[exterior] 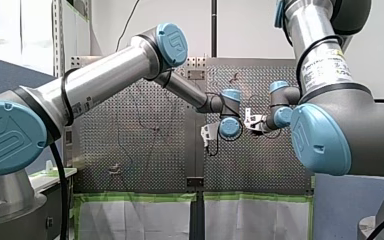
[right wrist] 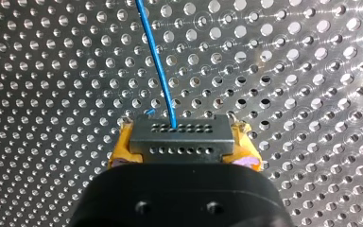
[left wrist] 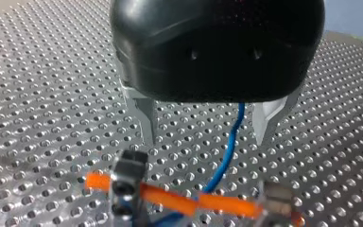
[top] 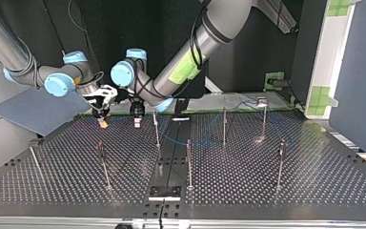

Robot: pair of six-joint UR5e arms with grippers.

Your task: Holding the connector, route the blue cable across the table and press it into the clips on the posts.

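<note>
**Connector** (right wrist: 180, 136): a grey block with two rows of small holes. It is clamped between the yellow pads (right wrist: 121, 147) of the right gripper (right wrist: 182, 150), whose jaws are closed on it. In the top view this gripper hangs low over the far half of the perforated table (top: 314, 183), left of centre.

**Blue cable** (right wrist: 157, 61): it leaves one hole of the connector's upper row and runs straight ahead of the gripper, over the table.

**Left gripper** (left wrist: 206, 142): the metal fingers (left wrist: 146, 120) are spread apart with nothing pinched. The cable passes through the gap between them and visibly touches neither. Just ahead sits an orange strip (left wrist: 170, 195) between a dark block and a grey one. It is blurred and its identity cannot be told. In the top view the left gripper hangs just beside the right one.

**In the way:** thin upright posts (top: 188, 162) stand scattered over the table, one of them near the left gripper. The cable lies low across the middle, between posts, and trails toward the top view's right. The clips are too small to make out.

**Orientation:** the connector's long axis spans across the jaws, with its holed face toward the wrist camera. The cable runs square to that axis.

**Room:** open perforated surface lies between the posts toward the top view's near edge. A black plate (top: 164, 192) sits at the middle of that edge. Green tape (exterior: 140, 197) lines the table edge on the arms' side.
</note>
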